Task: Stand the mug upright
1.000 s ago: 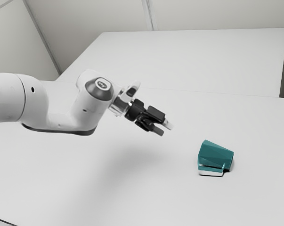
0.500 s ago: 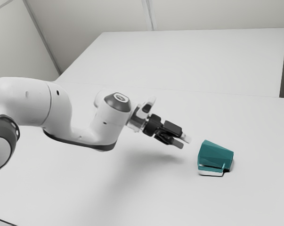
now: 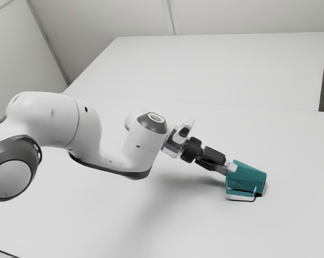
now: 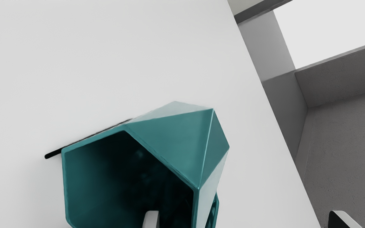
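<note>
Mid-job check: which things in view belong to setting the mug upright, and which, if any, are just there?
Part of the job:
- teal mug, lying on its side, mouth facing the gripper
- my gripper, open, at the mug

Just there:
- white table, only as support under the mug
- pale wall behind

The mug (image 3: 247, 177) looks like smooth, hard plastic or ceramic, its facets faintly glossy. Under it, the counter (image 3: 151, 226) is smooth and matt. At the mug, the claw (image 3: 229, 169) looks like matt black plastic; beyond the mug, the floor (image 4: 344, 152) looks rough, finely grained.
</note>
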Controlling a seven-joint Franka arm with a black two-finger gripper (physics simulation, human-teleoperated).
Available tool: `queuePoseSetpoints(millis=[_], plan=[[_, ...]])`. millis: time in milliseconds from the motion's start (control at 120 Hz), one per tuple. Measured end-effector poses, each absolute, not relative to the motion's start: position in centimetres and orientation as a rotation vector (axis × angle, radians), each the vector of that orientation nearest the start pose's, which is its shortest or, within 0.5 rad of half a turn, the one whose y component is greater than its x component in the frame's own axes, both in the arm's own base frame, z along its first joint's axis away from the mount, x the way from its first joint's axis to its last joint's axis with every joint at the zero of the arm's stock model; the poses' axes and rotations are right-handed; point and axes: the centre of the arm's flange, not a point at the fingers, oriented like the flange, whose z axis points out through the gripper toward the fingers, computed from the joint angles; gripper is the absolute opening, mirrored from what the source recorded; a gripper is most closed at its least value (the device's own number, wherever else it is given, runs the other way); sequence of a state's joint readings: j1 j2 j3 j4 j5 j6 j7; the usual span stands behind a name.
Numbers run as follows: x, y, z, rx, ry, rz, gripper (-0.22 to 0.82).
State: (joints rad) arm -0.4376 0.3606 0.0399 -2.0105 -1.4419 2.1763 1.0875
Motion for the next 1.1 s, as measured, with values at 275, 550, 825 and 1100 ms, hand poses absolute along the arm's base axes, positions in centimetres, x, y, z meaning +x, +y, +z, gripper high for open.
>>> queuePoseSetpoints(millis=[275,550,825,1100], plan=[[54.6,-28.7,27.1,2.026,-0.521,0.258,0.58],[54.8,-29.9,26.7,2.012,-0.552,0.268,0.55],[54.7,-30.0,26.5,2.005,-0.556,0.277,0.27],[54.8,-30.0,26.6,2.001,-0.565,0.287,-0.03]])
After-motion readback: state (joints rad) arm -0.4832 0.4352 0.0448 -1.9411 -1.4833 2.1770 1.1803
